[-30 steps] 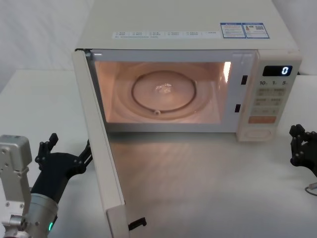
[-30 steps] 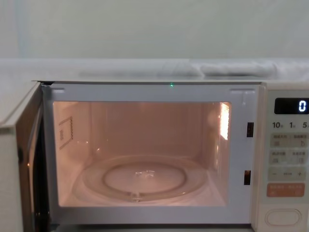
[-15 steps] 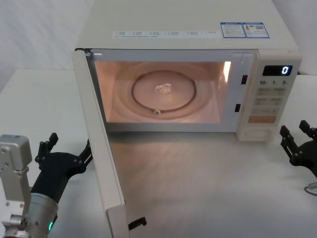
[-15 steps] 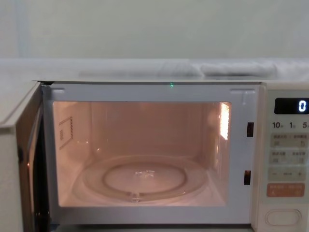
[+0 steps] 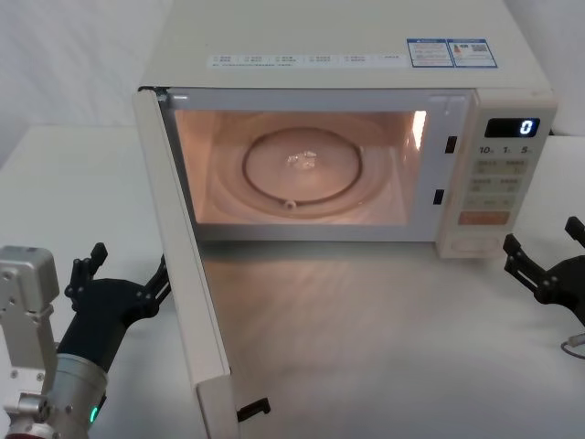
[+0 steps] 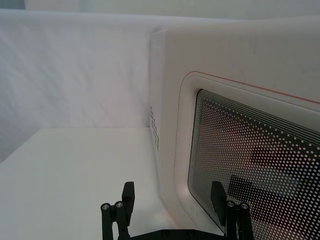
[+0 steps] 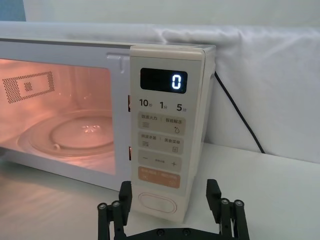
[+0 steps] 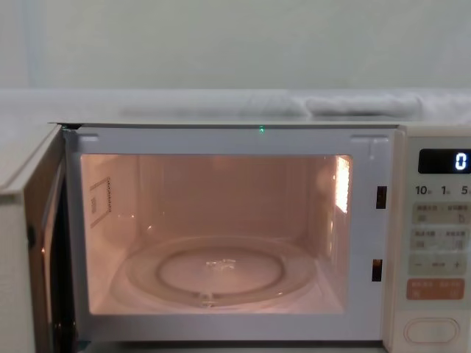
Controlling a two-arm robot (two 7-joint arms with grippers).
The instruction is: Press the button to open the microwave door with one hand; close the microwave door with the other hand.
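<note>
We see the microwave door (image 5: 183, 274) swung wide, so opening looks done; closing remains; our left gripper (image 5: 123, 293), fingers spread, waits beside it; our right gripper (image 5: 548, 270), fingers also spread, sits near the button (image 5: 466, 244).

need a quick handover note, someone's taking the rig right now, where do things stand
Left gripper: open, empty, low on the table just outside the swung-open door, beside its outer face.
Right gripper: open, empty, in front of the control panel, near the button but not touching it.
Microwave: door wide open, cavity lit, glass turntable bare, display reads 0.
Done: the door is open, so the button press looks complete.
Left: push the door shut with the left gripper, which is well placed for it.
</note>
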